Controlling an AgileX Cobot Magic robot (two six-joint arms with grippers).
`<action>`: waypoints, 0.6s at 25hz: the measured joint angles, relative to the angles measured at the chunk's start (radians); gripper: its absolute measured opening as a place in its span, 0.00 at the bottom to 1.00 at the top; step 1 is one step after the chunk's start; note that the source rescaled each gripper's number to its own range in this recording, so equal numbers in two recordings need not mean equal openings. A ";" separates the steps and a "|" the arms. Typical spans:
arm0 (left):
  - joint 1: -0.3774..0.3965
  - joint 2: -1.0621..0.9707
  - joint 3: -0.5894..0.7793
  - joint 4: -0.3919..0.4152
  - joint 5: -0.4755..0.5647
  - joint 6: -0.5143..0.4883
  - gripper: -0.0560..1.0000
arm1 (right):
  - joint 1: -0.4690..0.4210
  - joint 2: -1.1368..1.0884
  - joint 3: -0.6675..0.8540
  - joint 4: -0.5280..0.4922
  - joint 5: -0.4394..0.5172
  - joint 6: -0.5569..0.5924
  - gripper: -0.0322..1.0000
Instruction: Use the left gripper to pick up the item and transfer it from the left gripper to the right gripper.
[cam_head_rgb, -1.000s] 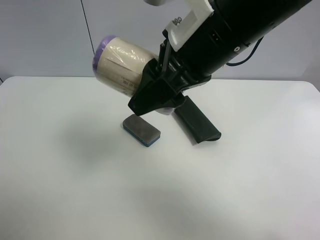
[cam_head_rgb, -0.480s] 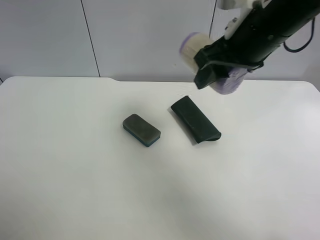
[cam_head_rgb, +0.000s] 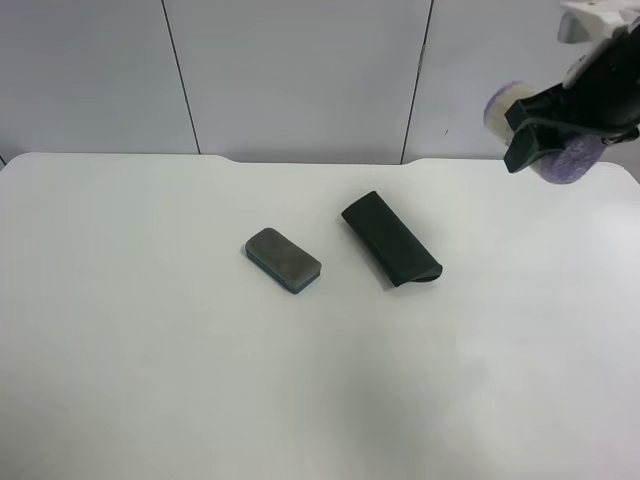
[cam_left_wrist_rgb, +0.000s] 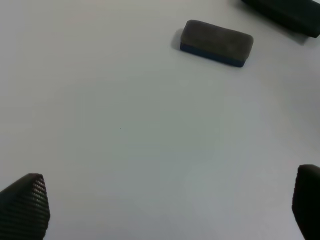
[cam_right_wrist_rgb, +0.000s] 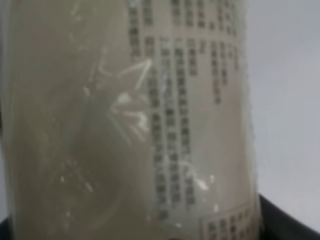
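Note:
The item, a cream-beige canister with purple ends (cam_head_rgb: 566, 160), hangs in the air at the exterior high view's upper right. My right gripper (cam_head_rgb: 556, 112), the black claw under a white bracket (cam_head_rgb: 592, 18), is shut on it. The right wrist view is filled by the item's cream side with dark printed text (cam_right_wrist_rgb: 130, 120); a black finger (cam_right_wrist_rgb: 287, 222) shows at one corner. My left gripper (cam_left_wrist_rgb: 165, 212) is open and empty over the white table, its two fingertips (cam_left_wrist_rgb: 25, 205) far apart. It is out of the exterior high view.
A grey-and-blue eraser block (cam_head_rgb: 283, 260) lies mid-table and also shows in the left wrist view (cam_left_wrist_rgb: 216, 42). A flat dark green case (cam_head_rgb: 390, 239) lies beside it, with its edge in the left wrist view (cam_left_wrist_rgb: 285, 12). The white table (cam_head_rgb: 150, 350) ends at a grey panel wall.
The arm holding the item has swung from the middle of the exterior high view to its upper right, taking the item along. The eraser and the case have not moved.

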 joint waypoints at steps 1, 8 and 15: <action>0.000 0.000 0.000 0.000 0.000 0.000 0.99 | -0.020 0.024 0.000 0.000 -0.001 -0.007 0.03; 0.013 0.000 0.000 0.000 0.000 0.001 0.99 | -0.053 0.177 0.000 -0.018 -0.047 -0.029 0.03; 0.142 0.000 0.000 0.000 0.000 0.001 0.99 | -0.053 0.313 0.000 -0.027 -0.123 -0.035 0.03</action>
